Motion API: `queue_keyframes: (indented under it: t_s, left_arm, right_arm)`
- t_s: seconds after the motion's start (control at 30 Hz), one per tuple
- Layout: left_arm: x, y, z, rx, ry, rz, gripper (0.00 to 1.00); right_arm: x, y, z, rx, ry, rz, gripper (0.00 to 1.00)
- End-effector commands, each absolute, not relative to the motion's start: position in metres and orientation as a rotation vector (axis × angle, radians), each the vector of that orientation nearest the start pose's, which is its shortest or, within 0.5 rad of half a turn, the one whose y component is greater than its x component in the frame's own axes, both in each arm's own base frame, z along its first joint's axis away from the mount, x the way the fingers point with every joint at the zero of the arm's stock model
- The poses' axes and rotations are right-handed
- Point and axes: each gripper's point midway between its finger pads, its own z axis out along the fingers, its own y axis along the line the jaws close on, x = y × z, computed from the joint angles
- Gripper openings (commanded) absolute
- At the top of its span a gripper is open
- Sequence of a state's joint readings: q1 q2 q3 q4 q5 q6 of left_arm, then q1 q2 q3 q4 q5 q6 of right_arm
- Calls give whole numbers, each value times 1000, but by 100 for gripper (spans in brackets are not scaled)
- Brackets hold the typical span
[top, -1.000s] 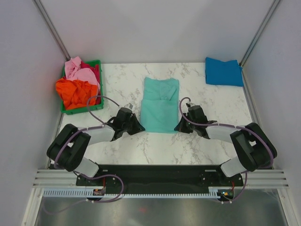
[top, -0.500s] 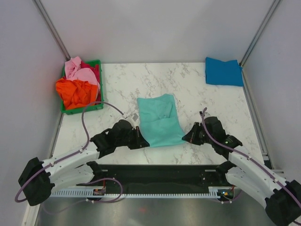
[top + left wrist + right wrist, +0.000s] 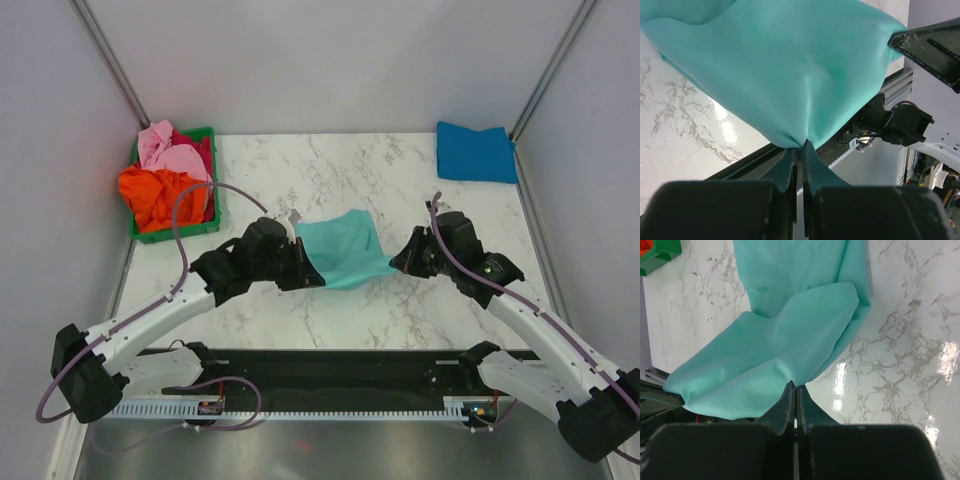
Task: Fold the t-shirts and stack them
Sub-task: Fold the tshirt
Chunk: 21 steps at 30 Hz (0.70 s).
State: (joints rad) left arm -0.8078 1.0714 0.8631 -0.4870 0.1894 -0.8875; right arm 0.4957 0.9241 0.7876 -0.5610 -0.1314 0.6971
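Left gripper [image 3: 801, 148]: clamped on the near left corner of the mint-teal t-shirt [image 3: 345, 250].
Right gripper [image 3: 796, 388]: clamped on its near right corner.
Mint-teal t-shirt: near edge lifted between both, far part lying mid-surface [image 3: 300, 180], partly folded.
Blue t-shirt [image 3: 476, 152]: folded, far right corner.
Orange t-shirt [image 3: 160, 197], pink t-shirt [image 3: 168, 150], red t-shirt [image 3: 205, 150]: bunched in green crate [image 3: 172, 237], unfolded.
Progress, judged: one done, one under way, three left, stacking outstanding.

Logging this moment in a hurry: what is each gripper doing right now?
The left gripper is closed, pinching an edge of the teal shirt.
The right gripper is closed, pinching the same teal shirt.
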Motion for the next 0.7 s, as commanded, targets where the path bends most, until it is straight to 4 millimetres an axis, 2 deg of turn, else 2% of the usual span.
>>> queue_keyframes:
  t_s: [0.0, 0.03, 0.2, 0.23, 0.3, 0.33, 0.4, 0.43, 0.5, 0.53, 0.57, 0.63, 0.67]
  left_arm:
    - [186, -264, 188, 52, 2512, -986, 4]
    - [188, -263, 188, 52, 2522, -993, 4]
    - [218, -248, 193, -9, 2516, -1023, 4]
    - [223, -247, 195, -14, 2509, -1032, 4]
    - [235, -243, 190, -35, 2530, -1037, 4]
    - [238, -242, 189, -40, 2538, -1047, 4]
    - [249, -242, 185, -49, 2560, -1059, 4]
    - [254, -244, 186, -50, 2558, -1065, 2]
    - [264, -243, 179, -64, 2581, -1067, 2]
    - [271, -244, 183, -65, 2571, -1075, 2]
    - [278, -241, 175, -84, 2590, -1062, 2]
    - [288, -241, 178, -92, 2587, -1085, 2]
    - [294, -237, 177, -111, 2587, -1088, 2]
  right_arm:
    - [246, 172, 192, 136, 2321, 662, 0]
    - [251, 172, 188, 126, 2336, 638, 0]
    - [276, 176, 196, 109, 2324, 594, 0]
    - [282, 176, 192, 108, 2335, 579, 0]
    - [293, 179, 197, 99, 2323, 583, 0]
    - [300, 179, 189, 105, 2347, 567, 0]
    - [312, 183, 193, 93, 2336, 569, 0]
    - [318, 185, 185, 91, 2362, 560, 0]
    - [329, 188, 189, 85, 2356, 560, 0]
    - [335, 189, 182, 86, 2370, 553, 0]
    - [339, 190, 181, 87, 2374, 553, 0]
    - [350, 194, 179, 85, 2382, 555, 0]
    - [357, 198, 185, 77, 2367, 562, 0]
